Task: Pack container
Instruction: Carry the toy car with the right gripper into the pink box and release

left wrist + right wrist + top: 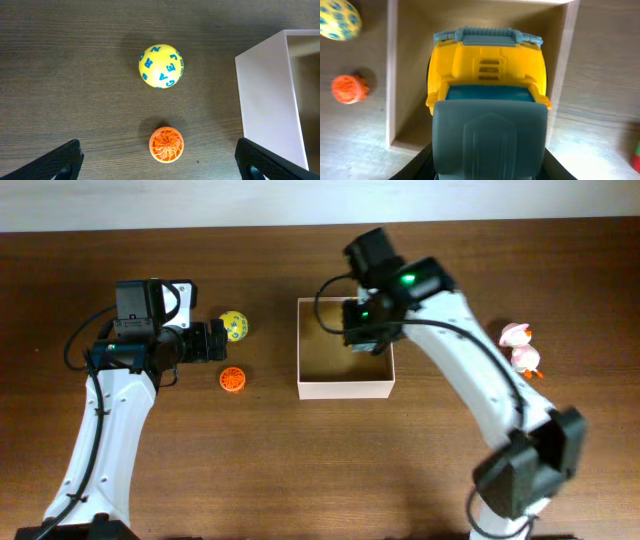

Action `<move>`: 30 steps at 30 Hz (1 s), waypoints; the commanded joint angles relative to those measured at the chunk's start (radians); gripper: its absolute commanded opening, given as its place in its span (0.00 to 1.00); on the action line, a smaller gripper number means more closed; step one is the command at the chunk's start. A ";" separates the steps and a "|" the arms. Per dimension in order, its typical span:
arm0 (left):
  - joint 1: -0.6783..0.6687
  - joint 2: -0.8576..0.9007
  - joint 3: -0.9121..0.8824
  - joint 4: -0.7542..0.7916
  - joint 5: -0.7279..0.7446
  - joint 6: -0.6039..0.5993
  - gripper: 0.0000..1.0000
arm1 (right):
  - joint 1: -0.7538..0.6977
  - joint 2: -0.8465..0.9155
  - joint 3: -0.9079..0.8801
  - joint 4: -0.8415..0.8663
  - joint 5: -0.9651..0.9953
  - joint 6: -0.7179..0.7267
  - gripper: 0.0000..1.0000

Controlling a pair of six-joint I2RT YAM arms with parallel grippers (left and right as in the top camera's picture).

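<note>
The container is a square cream cardboard box at the table's middle; it also shows in the left wrist view and the right wrist view. My right gripper hovers over its right half, shut on a yellow and teal toy truck held above the tan inside. My left gripper is open and empty, left of the box. In its wrist view its fingers flank an orange ridged disc toy, with a yellow lettered ball beyond.
The yellow ball and the orange disc lie on the wood table left of the box. Two pink and white toys lie at the far right. The right arm's base stands at the front right.
</note>
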 commanded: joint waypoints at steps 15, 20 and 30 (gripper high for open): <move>0.004 0.009 0.020 0.000 -0.003 0.016 0.99 | -0.070 0.229 -0.008 0.069 0.087 -0.002 0.61; 0.004 0.009 0.020 0.000 -0.003 0.016 0.99 | -0.062 0.217 -0.002 0.093 0.086 -0.077 0.68; 0.004 0.009 0.020 0.000 -0.003 0.016 0.99 | -0.049 0.018 0.105 0.022 0.095 -0.113 0.73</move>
